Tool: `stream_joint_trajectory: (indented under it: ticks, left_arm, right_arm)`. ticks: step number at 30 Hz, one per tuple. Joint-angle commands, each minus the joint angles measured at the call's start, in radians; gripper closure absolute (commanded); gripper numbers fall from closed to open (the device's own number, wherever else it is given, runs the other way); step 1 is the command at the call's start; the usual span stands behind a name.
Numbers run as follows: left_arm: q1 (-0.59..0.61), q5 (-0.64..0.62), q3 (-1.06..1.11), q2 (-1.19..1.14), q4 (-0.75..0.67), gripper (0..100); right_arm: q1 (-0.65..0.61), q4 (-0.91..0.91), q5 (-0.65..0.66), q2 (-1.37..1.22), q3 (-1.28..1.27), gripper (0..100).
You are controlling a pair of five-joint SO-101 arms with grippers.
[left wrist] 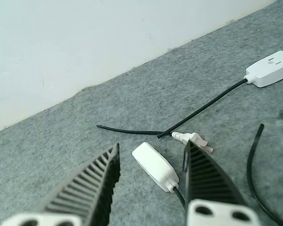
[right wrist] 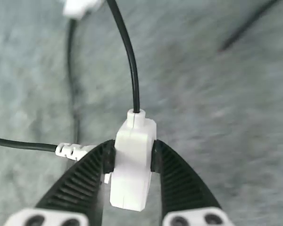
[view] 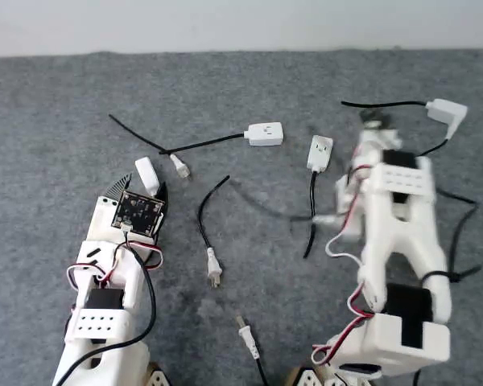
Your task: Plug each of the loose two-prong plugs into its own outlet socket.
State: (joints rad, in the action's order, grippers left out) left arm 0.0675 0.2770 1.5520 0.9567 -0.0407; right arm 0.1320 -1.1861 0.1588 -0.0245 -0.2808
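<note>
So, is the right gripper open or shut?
Shut. The right gripper presses its two fingers against both sides of the white socket, with no gap showing.

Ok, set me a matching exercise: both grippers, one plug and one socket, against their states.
1. left gripper
2. right gripper
3. nearest plug
4. far socket

A. shut on the clamped socket
B. loose, at the near edge
C. open, astride the slim socket
D. ungripped, at the far side

Pairs: 1-C, 2-A, 3-B, 4-D
</note>
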Motion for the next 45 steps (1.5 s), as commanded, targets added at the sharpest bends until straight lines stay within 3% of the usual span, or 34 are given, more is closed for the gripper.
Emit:
stream_joint_trajectory:
  ticks: [1, 4, 7, 9, 14, 17, 28, 41, 45]
  left_arm:
    - [0.002, 0.009, -0.013, -0.002, -0.031, 78]
    - [0.002, 0.009, -0.013, -0.002, -0.031, 78]
    - [0.002, 0.009, -0.013, -0.002, -0.031, 78]
    - [0.002, 0.009, -0.013, -0.002, -0.031, 78]
    - [0.002, 0.009, -0.013, -0.002, -0.031, 78]
    - [0.000, 0.009, -0.013, -0.002, -0.031, 78]
    - [0.002, 0.009, -0.013, -0.002, -0.031, 78]
    - [0.002, 0.009, -0.013, -0.002, -0.031, 78]
    - [0.002, 0.009, -0.013, -0.002, -0.031, 78]
  right_arm:
    - [0.117, 0.021, 0.046, 0.048, 0.164, 99.1]
    - [0.199, 0.206, 0.058, -0.012, 0.226, 99.1]
    - [0.283, 0.533, 0.063, -0.166, 0.334, 98.9]
    - [0.312, 0.599, 0.063, -0.294, 0.445, 95.2]
    - [0.277, 0.104, 0.057, -0.429, 0.692, 61.5]
    - [0.222, -0.153, 0.052, -0.417, 0.775, 50.1]
    - [0.035, -0.539, 0.052, -0.372, 0.784, 60.1]
    - [-0.120, -0.530, 0.049, -0.374, 0.784, 61.4]
    - [-0.156, -0.570, -0.043, -0.360, 0.784, 61.3]
